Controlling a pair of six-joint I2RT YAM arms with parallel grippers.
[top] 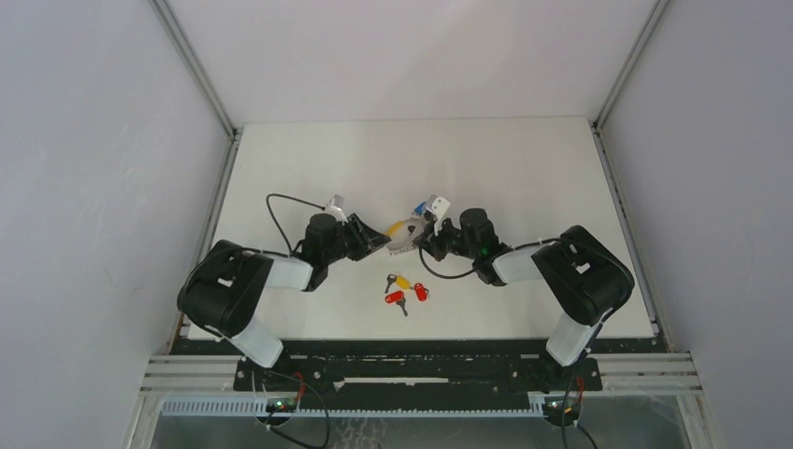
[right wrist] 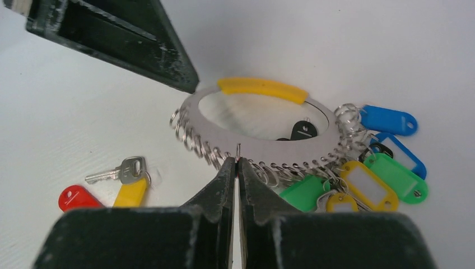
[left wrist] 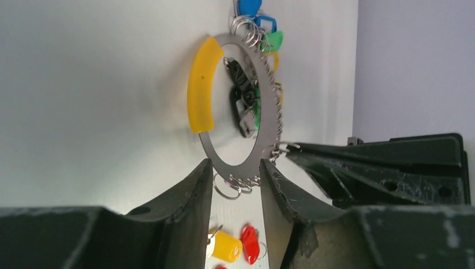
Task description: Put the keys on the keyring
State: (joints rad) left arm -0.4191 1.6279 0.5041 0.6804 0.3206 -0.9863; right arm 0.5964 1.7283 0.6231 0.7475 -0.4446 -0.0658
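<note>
**Keyring hangs on one pinched loop**

**Top view.** Both arms reach forward and bend inward, wrists low over the counter (top: 486, 159). The left end effector (top: 376, 239) and right end effector (top: 423, 241) meet almost tip to tip at the keyring (top: 404, 232). The keys (top: 404, 290) lie loose on the counter, nearer the bases, and nothing holds them.

**Left wrist view.** The left end effector (left wrist: 235, 188) is partly open. Its fingers (left wrist: 193, 190) flank the near arc of the keyring (left wrist: 268, 112), but whether they touch it cannot be told. The yellow band (left wrist: 200, 84) sits on the far side of the ring. The right end effector (left wrist: 291, 149) comes in from the side with its tip at the rim. The keys (left wrist: 235, 246) show below.

**Right wrist view.** The right end effector (right wrist: 238, 165) is closed tight on what looks like one thin wire loop at the rim of the keyring (right wrist: 257, 147). The ring sits tilted, and its tags (right wrist: 386, 168) spill to one side. The keys (right wrist: 120, 176) lie near, on the other side.

**Risks.** The whole bunch seems to depend on that single thin loop.
- The loop could slip from the tips, or the ring could swing on it.
- A dropped ring could land on the keys and scatter them.
- The tips are crowded, so if the left fingers close they could knock the rim or the other arm's tip and jolt the loop free.
</note>
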